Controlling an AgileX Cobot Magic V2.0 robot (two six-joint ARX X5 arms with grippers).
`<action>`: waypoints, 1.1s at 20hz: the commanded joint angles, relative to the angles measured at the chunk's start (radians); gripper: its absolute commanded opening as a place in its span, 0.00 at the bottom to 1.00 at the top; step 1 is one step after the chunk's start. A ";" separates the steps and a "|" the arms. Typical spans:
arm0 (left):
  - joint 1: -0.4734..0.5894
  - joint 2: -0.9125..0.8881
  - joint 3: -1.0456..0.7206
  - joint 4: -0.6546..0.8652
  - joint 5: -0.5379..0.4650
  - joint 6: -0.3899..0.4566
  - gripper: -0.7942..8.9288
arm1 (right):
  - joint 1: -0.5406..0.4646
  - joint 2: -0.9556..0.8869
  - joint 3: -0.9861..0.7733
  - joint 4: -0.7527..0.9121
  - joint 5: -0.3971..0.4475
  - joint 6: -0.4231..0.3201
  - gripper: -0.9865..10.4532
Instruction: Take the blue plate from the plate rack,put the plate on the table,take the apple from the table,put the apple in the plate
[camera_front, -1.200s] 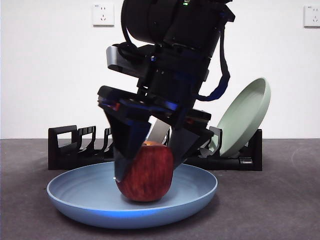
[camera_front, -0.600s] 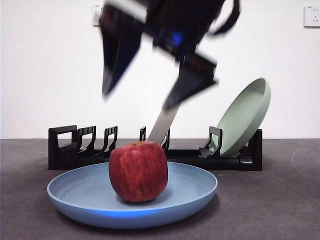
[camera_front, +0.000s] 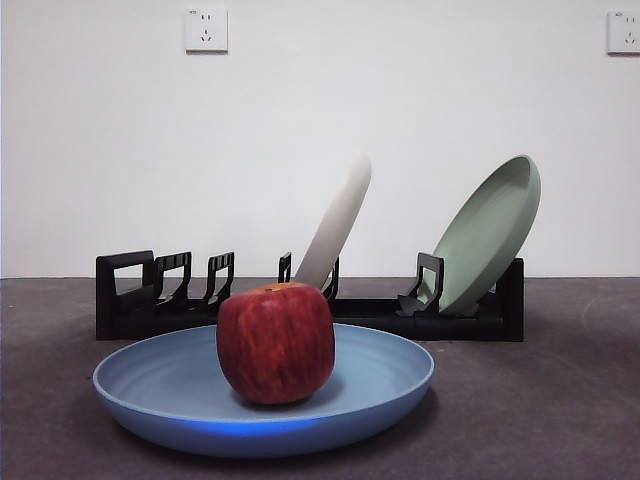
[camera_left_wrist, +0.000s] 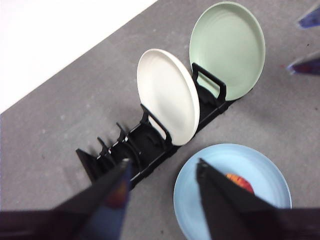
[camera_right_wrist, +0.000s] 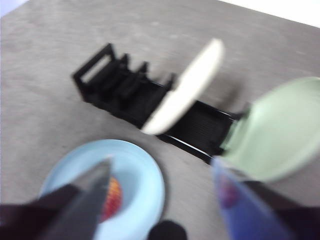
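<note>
The dark red apple (camera_front: 276, 342) stands upright in the middle of the blue plate (camera_front: 380, 385), which lies flat on the table (camera_front: 560, 400) in front of the plate rack (camera_front: 130, 300). No gripper shows in the front view. My left gripper (camera_left_wrist: 161, 167) is open and empty, high above the rack (camera_left_wrist: 140, 147) and the blue plate (camera_left_wrist: 215, 175); the apple (camera_left_wrist: 241, 182) peeks out beside one jaw. My right gripper (camera_right_wrist: 161, 162) is open and empty, high above the blue plate (camera_right_wrist: 137, 170) and apple (camera_right_wrist: 113, 196); this view is blurred.
A cream-white plate (camera_front: 338, 225) and a pale green plate (camera_front: 490, 235) lean in the rack's slots. Both show in the left wrist view, cream (camera_left_wrist: 167, 95) and green (camera_left_wrist: 227, 47), and in the right wrist view, cream (camera_right_wrist: 185, 90) and green (camera_right_wrist: 280, 130). A white wall stands behind the table.
The gripper that held the apple in the plate opened, let it go and rose up out of the front view. The apple stays upright in the blue plate.
</note>
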 joint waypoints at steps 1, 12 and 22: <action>0.003 0.005 -0.004 0.038 -0.004 0.022 0.07 | -0.031 -0.026 0.000 -0.048 0.002 -0.001 0.08; 0.042 -0.067 -0.542 0.478 0.133 -0.043 0.07 | -0.043 -0.172 -0.384 0.203 -0.153 0.052 0.08; 0.042 -0.269 -0.855 0.743 0.126 -0.097 0.08 | -0.039 -0.202 -0.580 0.431 -0.187 0.074 0.09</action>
